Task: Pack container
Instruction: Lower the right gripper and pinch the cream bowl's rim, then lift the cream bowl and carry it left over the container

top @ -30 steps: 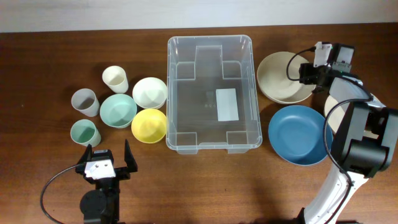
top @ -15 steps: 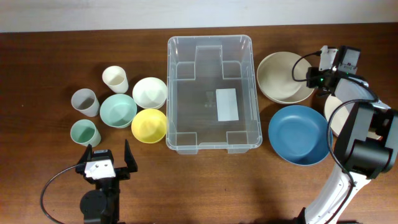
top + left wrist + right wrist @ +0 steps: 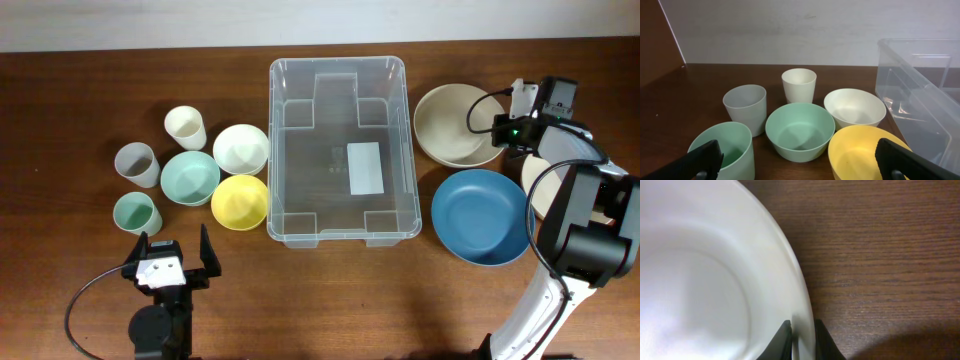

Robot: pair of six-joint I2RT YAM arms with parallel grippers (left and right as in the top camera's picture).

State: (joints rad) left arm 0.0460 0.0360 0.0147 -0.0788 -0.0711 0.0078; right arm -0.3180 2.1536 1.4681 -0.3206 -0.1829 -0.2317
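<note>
The clear plastic container (image 3: 338, 63) stands mid-table with only a white label on its base; its near wall shows in the left wrist view (image 3: 920, 100). To its right sits a beige bowl (image 3: 452, 125), whose pale inside fills the left half of the right wrist view (image 3: 705, 280). My right gripper (image 3: 500, 128) is shut on the right rim of this bowl, one finger inside and one outside (image 3: 802, 341). My left gripper (image 3: 170, 262) hangs open near the front left edge, its fingers wide apart (image 3: 800, 159) in front of the cups and bowls, holding nothing.
Left of the container: a cream cup (image 3: 185, 127), grey cup (image 3: 136, 164), green cup (image 3: 136, 212), green bowl (image 3: 189, 177), white bowl (image 3: 240, 148), yellow bowl (image 3: 240, 200). On the right lie a blue plate (image 3: 478, 215) and a white plate (image 3: 545, 165), partly under the right arm.
My right gripper has shifted slightly toward the front along the beige bowl's edge and closed onto its rim. The left arm and everything else stay still.
</note>
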